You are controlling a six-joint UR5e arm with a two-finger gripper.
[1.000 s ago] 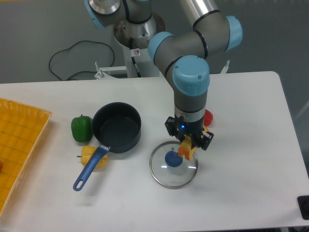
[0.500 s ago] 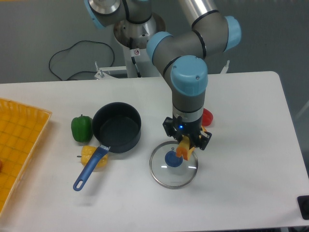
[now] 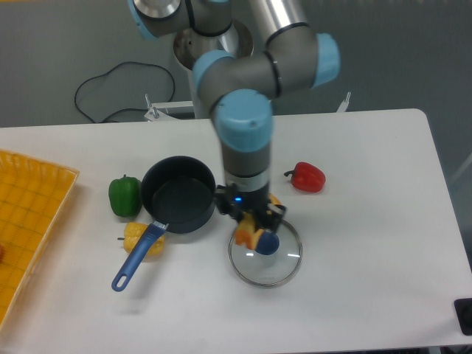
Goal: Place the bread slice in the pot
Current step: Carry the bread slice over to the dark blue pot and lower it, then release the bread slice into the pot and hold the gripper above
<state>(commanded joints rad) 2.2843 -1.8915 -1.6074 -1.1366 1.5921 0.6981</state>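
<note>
Navy pot (image 3: 178,195) sits left, mouth open, nothing in it | we see the gripper (image 3: 248,233) has swung left from over the glass lid (image 3: 265,253) toward the pot, clamped on the bread slice (image 3: 246,236) | transfer underway, slice not over the rim yet | fingertips mostly hidden by slice

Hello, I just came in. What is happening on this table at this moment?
One robot arm holds a toy bread slice in its claw, above the left edge of a glass lid lying flat on the table. The dark pot with the blue handle sits just to the left, with nothing visible inside, so the slice is not yet in it. A green pepper and a yellow pepper lie beside the pot, and a red pepper lies to the right.
</note>
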